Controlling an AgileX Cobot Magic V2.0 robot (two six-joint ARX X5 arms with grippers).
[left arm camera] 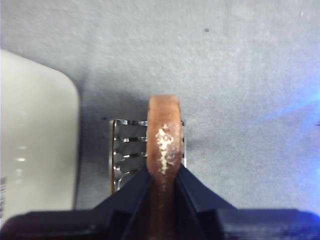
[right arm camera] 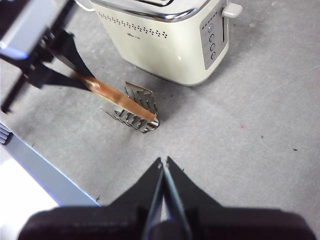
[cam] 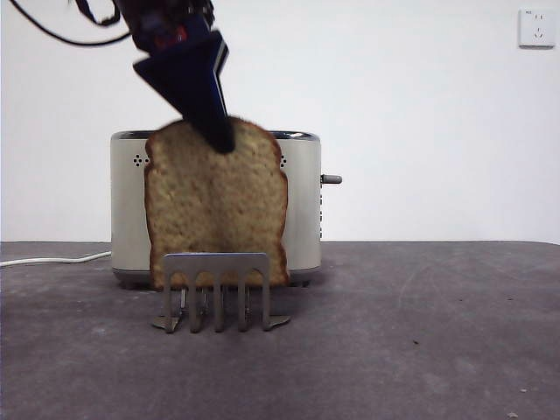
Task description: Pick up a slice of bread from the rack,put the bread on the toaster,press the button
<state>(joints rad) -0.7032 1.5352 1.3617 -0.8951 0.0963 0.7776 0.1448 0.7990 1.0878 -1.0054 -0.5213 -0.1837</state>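
**Brown wholegrain slice gripped at its crown, being lifted out of the rack**

Brown and speckled, the slice of bread hangs upright from the left gripper, its lower edge behind the row of grey metal prongs on the dark grey table. The left gripper reaches down from the upper left of the front view and has its two black jaws closed on the domed top crust; the left wrist view shows the slice of bread edge-on, pinched between the jaws, with the rack directly beneath it. Just behind stands the cream toaster, chrome rimmed, with the button projecting from its right side and a white cord trailing off to the left. The right gripper hovers well apart from the rack, jaws pressed together and holding nothing, looking toward the toaster. A wall socket sits high on the white wall.
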